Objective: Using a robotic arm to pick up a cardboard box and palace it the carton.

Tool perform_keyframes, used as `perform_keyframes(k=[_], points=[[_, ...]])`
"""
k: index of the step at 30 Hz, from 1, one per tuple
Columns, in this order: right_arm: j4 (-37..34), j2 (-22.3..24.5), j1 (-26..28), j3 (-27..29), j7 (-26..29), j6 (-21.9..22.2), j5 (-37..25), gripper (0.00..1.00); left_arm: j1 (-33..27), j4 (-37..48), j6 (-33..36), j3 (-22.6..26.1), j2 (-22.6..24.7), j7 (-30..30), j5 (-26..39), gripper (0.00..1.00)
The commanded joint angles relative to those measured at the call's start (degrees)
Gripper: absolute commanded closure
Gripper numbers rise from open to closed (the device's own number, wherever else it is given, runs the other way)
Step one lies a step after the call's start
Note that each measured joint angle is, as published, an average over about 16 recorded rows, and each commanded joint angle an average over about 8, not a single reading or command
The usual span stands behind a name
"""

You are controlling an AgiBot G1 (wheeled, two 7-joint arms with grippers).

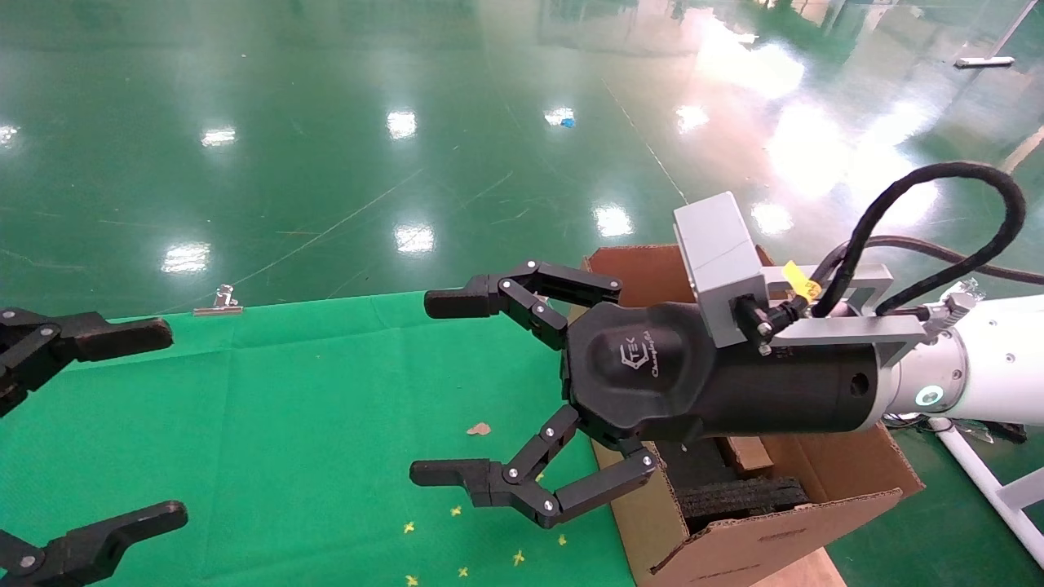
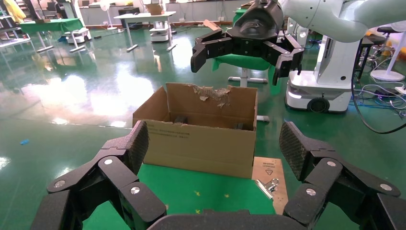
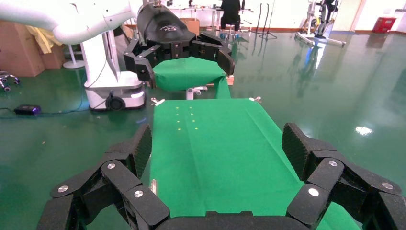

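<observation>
Right gripper (image 1: 424, 387) on the white arm (image 1: 979, 371), fingers spread and holding nothing, hovers over the green worktop (image 1: 285, 424) just beside the carton (image 1: 816, 505). Left gripper (image 1: 167, 424), fingers likewise spread and empty, sits at the worktop's left edge. The carton stands at the worktop's right end, flaps upright, black foam (image 1: 738, 493) inside. The small box cannot be seen in any view.
</observation>
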Motion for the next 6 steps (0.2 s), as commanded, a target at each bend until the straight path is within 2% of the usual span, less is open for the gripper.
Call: perform_keyframes(k=[1,6], points=[[0.0,0.0,0.0,0.0,0.0,0.0,0.0,0.0,0.0,0.0,0.0,0.0,0.0,0.0,0.0,0.0],[0.0,0.0,0.01,0.0,0.0,0.0,0.0,0.0,0.0,0.0,0.0,0.0,0.0,0.0,0.0,0.0]])
